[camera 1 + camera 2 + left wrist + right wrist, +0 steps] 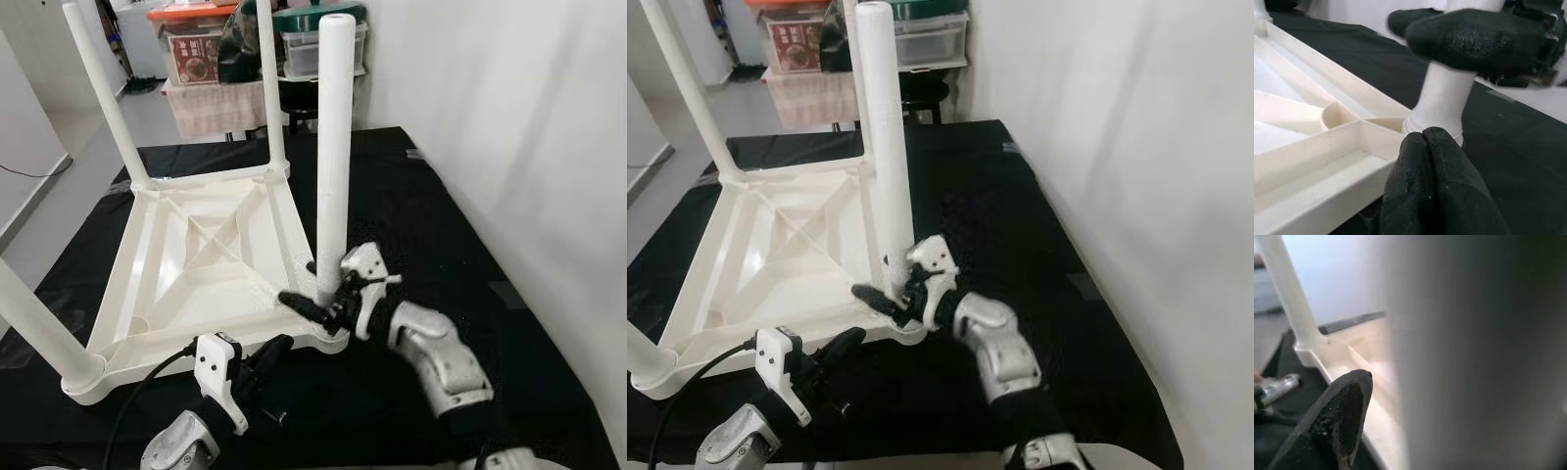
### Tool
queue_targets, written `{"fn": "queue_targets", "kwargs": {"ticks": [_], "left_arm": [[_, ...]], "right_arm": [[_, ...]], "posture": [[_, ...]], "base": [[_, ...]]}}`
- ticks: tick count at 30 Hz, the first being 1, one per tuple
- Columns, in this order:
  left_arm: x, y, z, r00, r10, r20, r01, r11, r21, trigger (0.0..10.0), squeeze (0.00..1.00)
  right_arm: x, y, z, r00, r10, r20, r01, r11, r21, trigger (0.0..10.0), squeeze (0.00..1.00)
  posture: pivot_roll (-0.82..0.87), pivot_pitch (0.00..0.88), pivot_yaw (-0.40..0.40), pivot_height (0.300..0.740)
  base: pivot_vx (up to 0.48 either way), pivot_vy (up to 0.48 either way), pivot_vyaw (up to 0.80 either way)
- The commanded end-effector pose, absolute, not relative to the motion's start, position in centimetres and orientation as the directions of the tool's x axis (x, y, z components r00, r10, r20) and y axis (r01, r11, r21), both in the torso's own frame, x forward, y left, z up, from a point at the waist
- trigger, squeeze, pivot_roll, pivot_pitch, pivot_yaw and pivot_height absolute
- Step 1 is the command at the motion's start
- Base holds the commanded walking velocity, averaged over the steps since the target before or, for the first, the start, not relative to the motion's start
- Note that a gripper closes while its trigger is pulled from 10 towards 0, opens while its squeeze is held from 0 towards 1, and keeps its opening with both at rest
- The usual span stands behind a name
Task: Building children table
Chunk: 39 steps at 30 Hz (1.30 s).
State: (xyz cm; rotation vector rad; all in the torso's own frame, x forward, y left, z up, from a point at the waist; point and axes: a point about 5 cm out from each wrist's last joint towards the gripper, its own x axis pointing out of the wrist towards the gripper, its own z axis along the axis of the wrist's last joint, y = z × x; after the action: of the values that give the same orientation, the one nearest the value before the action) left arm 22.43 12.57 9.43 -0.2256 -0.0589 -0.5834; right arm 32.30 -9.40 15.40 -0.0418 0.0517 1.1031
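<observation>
White plastic table (211, 259) lies upside down on the black cloth; it looks light, stiff and slick. Right gripper (326, 297) fingers stand open around the near leg (334, 147) low, the best place to hold. Left gripper (1430, 147) fingers together by the rim.

Both eye views look from the head forward and down on the upturned table (206, 264) on the black cloth (470, 225). The left wrist view looks low and very near at the near corner leg (1442, 98). The right wrist view is almost against this same leg.
</observation>
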Motion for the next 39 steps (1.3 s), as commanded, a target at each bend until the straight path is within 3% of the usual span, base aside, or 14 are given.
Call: {"fn": "queue_targets", "kwargs": {"ticks": [1, 8, 9, 11, 16, 25, 27, 30, 31, 32, 36, 39], "left_arm": [[22.4, 12.5, 9.0, 0.834, -0.542, 0.102, 0.551, 0.809, -0.205, 10.0, 0.00], [22.5, 12.4, 9.0, 0.834, -0.541, 0.105, 0.551, 0.808, -0.209, 10.0, 0.00], [22.6, 12.4, 8.9, 0.834, -0.541, 0.105, 0.551, 0.808, -0.209, 10.0, 0.00], [22.6, 12.4, 8.9, 0.834, -0.541, 0.105, 0.551, 0.808, -0.210, 10.0, 0.00], [22.6, 12.3, 8.9, 0.834, -0.541, 0.106, 0.550, 0.808, -0.210, 10.0, 0.00], [22.4, 12.3, 8.9, 0.833, -0.542, 0.108, 0.552, 0.806, -0.215, 10.0, 0.00], [22.2, 12.4, 8.9, 0.832, -0.545, 0.107, 0.554, 0.803, -0.217, 10.0, 0.00], [22.1, 12.5, 8.9, 0.831, -0.546, 0.107, 0.555, 0.803, -0.218, 10.0, 0.00], [22.1, 12.7, 8.9, 0.831, -0.547, 0.106, 0.556, 0.802, -0.218, 10.0, 0.00], [22.0, 12.9, 8.9, 0.831, -0.546, 0.105, 0.555, 0.803, -0.218, 10.0, 0.00], [22.1, 13.0, 9.0, 0.830, -0.548, 0.103, 0.556, 0.802, -0.217, 10.0, 0.00], [22.2, 12.9, 8.9, 0.829, -0.551, 0.100, 0.558, 0.801, -0.217, 10.0, 0.00]], "right_arm": [[32.5, -9.3, 15.2, 0.396, 0.915, -0.080, -0.918, 0.396, -0.016, 10.0, 0.00], [34.9, -10.5, 16.1, 0.324, 0.938, -0.121, -0.945, 0.328, 0.008, 10.0, 0.00], [35.0, -10.7, 16.0, 0.301, 0.945, -0.127, -0.951, 0.306, 0.029, 0.5, 0.00], [34.9, -10.9, 15.9, 0.282, 0.949, -0.138, -0.956, 0.290, 0.042, 0.0, 0.00], [34.9, -11.4, 15.4, 0.264, 0.952, -0.155, -0.959, 0.276, 0.061, 0.0, 0.00], [34.1, -13.1, 13.6, 0.384, 0.915, -0.124, -0.915, 0.395, 0.080, 0.0, 0.00], [33.2, -12.7, 11.5, 0.548, 0.824, -0.142, -0.824, 0.561, 0.079, 0.0, 0.00], [32.8, -12.4, 10.8, 0.617, 0.771, -0.157, -0.772, 0.632, 0.072, 0.0, 0.00], [32.5, -12.0, 9.9, 0.766, 0.614, -0.189, -0.622, 0.783, 0.021, 0.0, 0.00], [30.3, -10.4, 8.6, 0.870, 0.434, -0.236, -0.415, 0.901, 0.128, 0.0, 0.00], [29.0, -7.8, 8.6, 0.818, 0.527, -0.231, -0.518, 0.849, 0.105, 0.0, 0.00], [29.9, -7.3, 9.0, 0.792, 0.569, -0.220, -0.576, 0.817, 0.042, 0.0, 0.00]], "posture": [[0.04, 0.000, 0.012, 0.740], [0.04, 0.000, 0.006, 0.740], [0.05, 0.000, 0.001, 0.740], [0.05, 0.000, 0.001, 0.740], [0.05, 0.000, -0.003, 0.740], [0.03, 0.000, 0.009, 0.740], [0.02, 0.000, 0.011, 0.740], [0.02, 0.000, 0.011, 0.740], [0.02, 0.000, 0.019, 0.740], [0.01, 0.000, 0.025, 0.740], [0.01, 0.000, 0.033, 0.740], [0.02, 0.000, 0.020, 0.740]], "base": [[0.000, 0.000, 0.00], [0.000, 0.000, 0.00], [0.000, 0.000, 0.00], [0.000, 0.000, 0.00], [0.000, 0.000, 0.00], [0.000, 0.000, 0.00], [0.000, 0.000, 0.00], [0.000, 0.000, 0.00], [0.000, 0.000, 0.00], [0.000, 0.000, 0.00], [0.000, 0.000, 0.00], [0.000, 0.000, 0.00]]}}
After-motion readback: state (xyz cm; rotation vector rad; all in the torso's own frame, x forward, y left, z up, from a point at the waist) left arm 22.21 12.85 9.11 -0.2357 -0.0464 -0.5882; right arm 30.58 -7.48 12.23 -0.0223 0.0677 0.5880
